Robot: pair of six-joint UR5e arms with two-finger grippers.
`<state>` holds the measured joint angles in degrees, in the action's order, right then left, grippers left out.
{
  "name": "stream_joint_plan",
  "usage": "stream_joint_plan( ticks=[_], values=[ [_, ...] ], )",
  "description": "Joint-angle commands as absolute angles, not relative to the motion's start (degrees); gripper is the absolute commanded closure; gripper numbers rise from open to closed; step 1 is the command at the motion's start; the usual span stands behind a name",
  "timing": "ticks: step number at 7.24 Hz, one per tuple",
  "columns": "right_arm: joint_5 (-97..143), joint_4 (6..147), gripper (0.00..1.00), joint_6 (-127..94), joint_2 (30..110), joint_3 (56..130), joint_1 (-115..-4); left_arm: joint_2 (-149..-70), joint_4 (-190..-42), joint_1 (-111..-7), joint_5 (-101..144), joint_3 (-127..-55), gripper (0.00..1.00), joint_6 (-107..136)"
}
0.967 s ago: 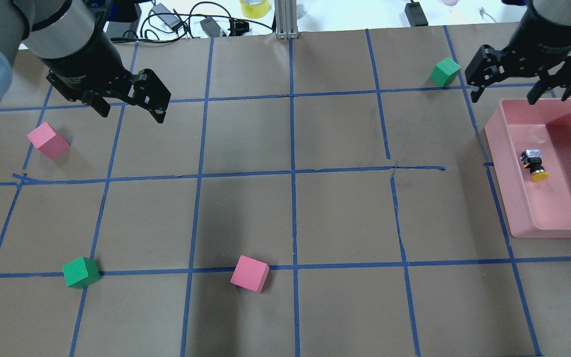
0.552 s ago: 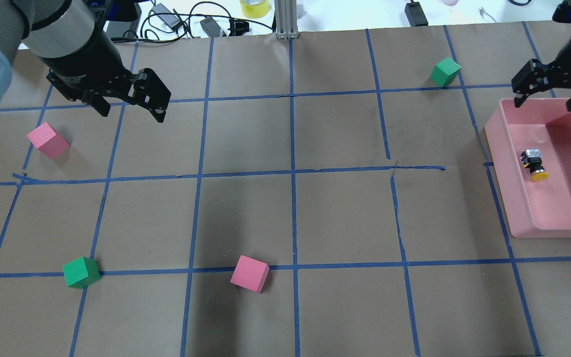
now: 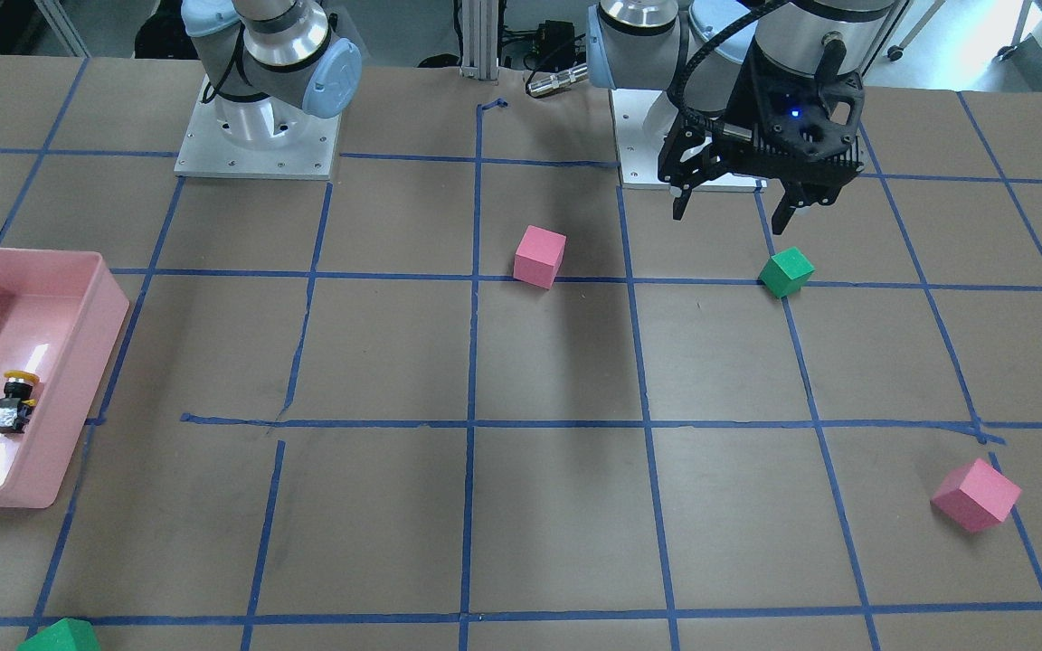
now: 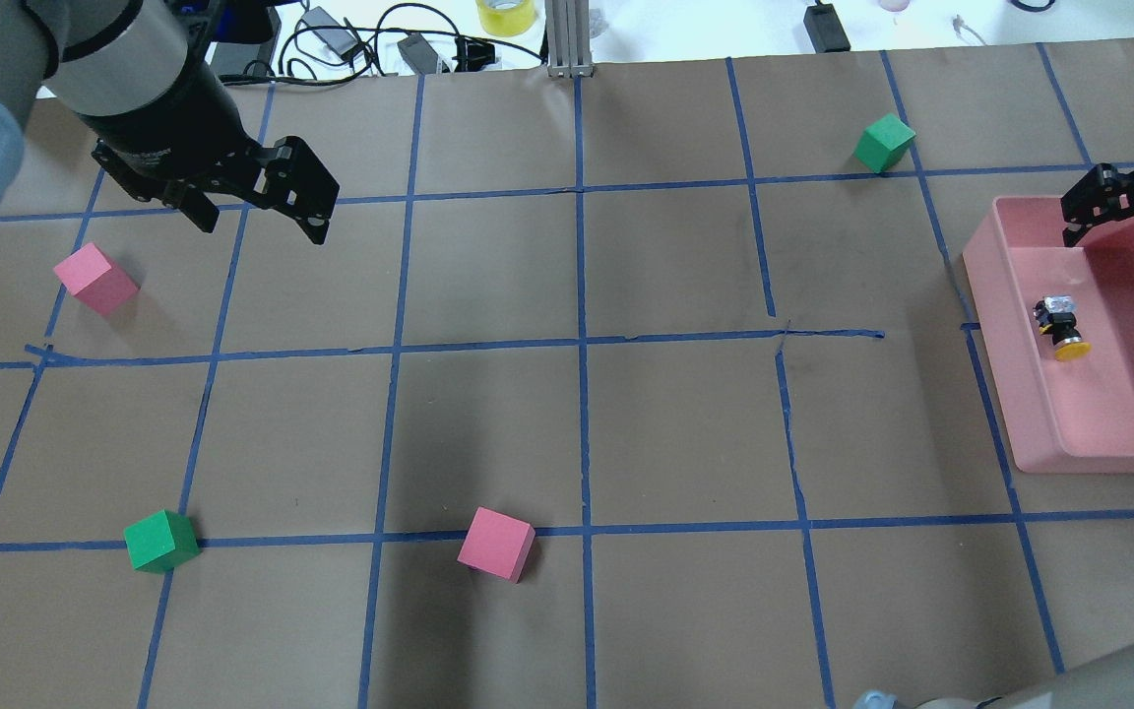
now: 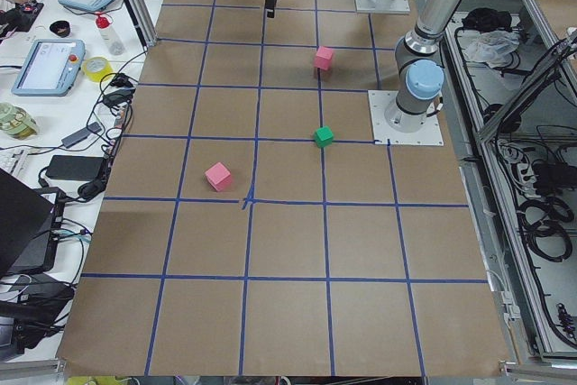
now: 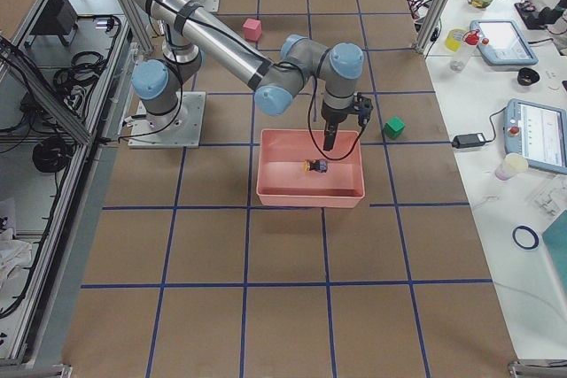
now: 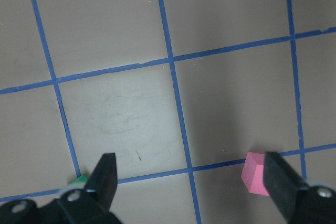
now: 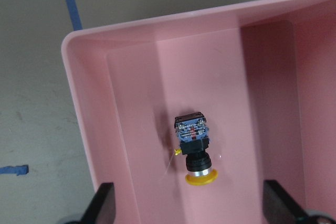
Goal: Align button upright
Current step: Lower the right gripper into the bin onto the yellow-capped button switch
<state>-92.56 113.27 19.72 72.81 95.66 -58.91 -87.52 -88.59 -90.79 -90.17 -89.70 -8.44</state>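
The button (image 4: 1062, 328) lies on its side on the floor of the pink bin (image 4: 990, 295), yellow cap toward the robot and grey base away. In the right wrist view the button (image 8: 194, 148) sits between and just ahead of the fingers of my right gripper (image 8: 190, 207), which is open and empty. That right gripper (image 4: 1118, 231) hangs over the bin. My left gripper (image 4: 262, 225) is open and empty, held above the table's far left. From the front, the button (image 3: 10, 405) shows in the bin (image 3: 105, 316).
Several cubes lie on the taped brown table: a pink cube (image 4: 94, 279) on the left, a green cube (image 4: 161, 541) and a pink cube (image 4: 496, 544) near the robot, and a green cube (image 4: 884, 142) beyond the bin. Cables lie beyond the far edge.
My right gripper has moved right and down over the bin, still open. The button and the left arm have not moved.
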Motion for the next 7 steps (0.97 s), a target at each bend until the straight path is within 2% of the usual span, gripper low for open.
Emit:
stream_joint_plan(
  ticks=[1,2,3,7],
  values=[
    [-96.8,116.1,0.00,19.9,69.5,95.8,-58.7,-87.5,-88.6,-90.8,-90.2,-89.6,0.00,-8.4],
    [-97.1,116.5,0.00,19.9,67.7,95.8,-58.7,-87.5,-88.6,-90.8,-90.2,-89.7,0.00,-8.5],
    [-97.2,116.6,0.05,19.8,66.9,95.9,-58.7,-87.5,-88.6,-90.9,-90.2,-89.7,0.00,-8.5],
    [-99.3,119.9,0.01,23.9,66.8,102.8,-55.5,-87.5,-88.6,-90.8,-90.2,-89.6,0.00,-8.5]
  ],
)
